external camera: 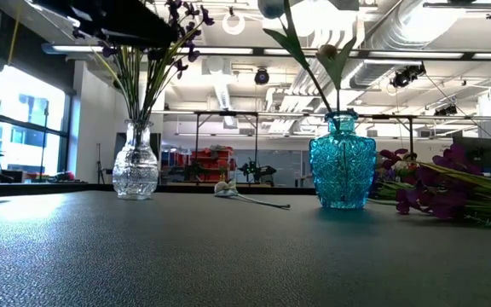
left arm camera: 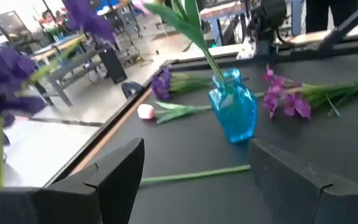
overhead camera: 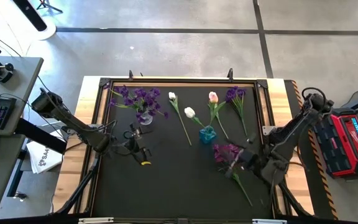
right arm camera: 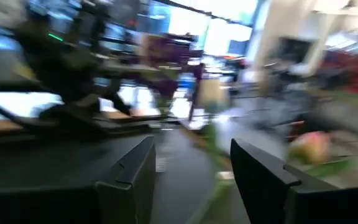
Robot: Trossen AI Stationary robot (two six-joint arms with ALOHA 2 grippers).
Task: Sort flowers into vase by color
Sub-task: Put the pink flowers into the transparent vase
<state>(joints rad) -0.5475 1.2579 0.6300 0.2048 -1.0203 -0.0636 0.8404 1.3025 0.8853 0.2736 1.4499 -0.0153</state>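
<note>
Two vases already loaded by colour: clear vase packed with purple sprigs, just beyond the left gripper; blue vase holding one white tulip, between both grippers. Left jaws spread, nothing between them, hanging low over the mat, probably idle after a drop. Right gripper also spread, empty, hovering right beside the loose purple sprig, blossoms just ahead of the jaws, stem running away toward the near table edge, long axis slanted. Likely next pick. Lying flat farther off: white tulip, pink tulip, another purple sprig, heads all pointing to the far edge.
</note>
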